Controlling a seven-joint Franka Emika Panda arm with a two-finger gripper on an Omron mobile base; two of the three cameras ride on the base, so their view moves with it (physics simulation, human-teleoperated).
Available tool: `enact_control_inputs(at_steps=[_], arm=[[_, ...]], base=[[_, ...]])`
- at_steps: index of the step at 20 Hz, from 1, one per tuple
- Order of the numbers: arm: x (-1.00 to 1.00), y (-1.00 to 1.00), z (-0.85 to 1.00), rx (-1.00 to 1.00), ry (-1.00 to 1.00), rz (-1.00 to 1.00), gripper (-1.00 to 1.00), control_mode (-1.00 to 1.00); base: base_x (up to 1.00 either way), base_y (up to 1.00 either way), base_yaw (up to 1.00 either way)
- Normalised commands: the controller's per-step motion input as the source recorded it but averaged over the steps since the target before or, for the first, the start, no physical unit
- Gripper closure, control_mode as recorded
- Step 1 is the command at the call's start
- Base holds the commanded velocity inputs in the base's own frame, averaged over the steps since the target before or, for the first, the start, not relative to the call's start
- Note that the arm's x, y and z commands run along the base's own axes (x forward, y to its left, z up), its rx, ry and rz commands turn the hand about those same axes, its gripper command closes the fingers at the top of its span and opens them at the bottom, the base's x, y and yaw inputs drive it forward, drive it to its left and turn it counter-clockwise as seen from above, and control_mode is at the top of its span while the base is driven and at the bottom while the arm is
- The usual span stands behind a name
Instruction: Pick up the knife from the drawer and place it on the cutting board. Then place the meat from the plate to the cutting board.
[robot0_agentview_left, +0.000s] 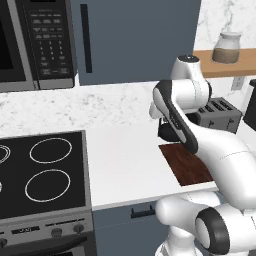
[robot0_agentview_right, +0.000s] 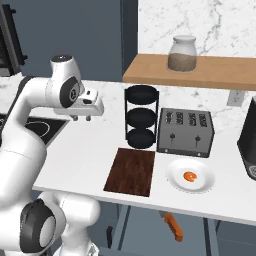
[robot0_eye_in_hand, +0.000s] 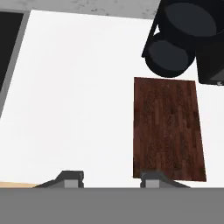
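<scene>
In the left base view, one cutting board (robot0_agentview_left: 187, 164) lies at the right middle of the frame, partly behind the white arm. One toaster (robot0_agentview_left: 218, 114) sits above it at the right edge, one glass jar (robot0_agentview_left: 227, 48) stands on a wooden shelf (robot0_agentview_left: 220, 65) at the upper right, and one microwave (robot0_agentview_left: 37, 42) fills the upper left. A stove top (robot0_agentview_left: 42, 172) with two full ring burners shows at the lower left. The white counter (robot0_agentview_left: 122, 165) runs across the middle.

The right base view adds what the arm hides on the other side: one white plate (robot0_agentview_right: 190, 176) at the lower right centre with one piece of meat (robot0_agentview_right: 190, 176) on it, just right of the board. Below the counter edge, one knife (robot0_agentview_right: 172, 225) lies in the open drawer (robot0_agentview_right: 165, 230), orange handle toward the bottom. One black three-tier rack (robot0_agentview_right: 141, 117) stands behind the board, left of the toaster. The gripper (robot0_agentview_right: 82, 118) hangs over bare counter at the left middle, close beside the board, holding nothing.

In the hand view, the two fingertips (robot0_eye_in_hand: 69, 178) rise at the bottom with a plain gap between them, jaws apart and empty. The board runs down the right half, the rack's dark rings at the upper right.
</scene>
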Motion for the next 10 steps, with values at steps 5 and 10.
enact_control_inputs(at_steps=[5,10], arm=[[-0.38,-0.19,-0.05,0.00,0.00,0.01,-1.00,-1.00],[-0.81,-0.55,-0.19,0.02,0.00,0.04,-1.00,-1.00]], base=[[0.00,0.00,0.00],[0.00,0.00,0.00]])
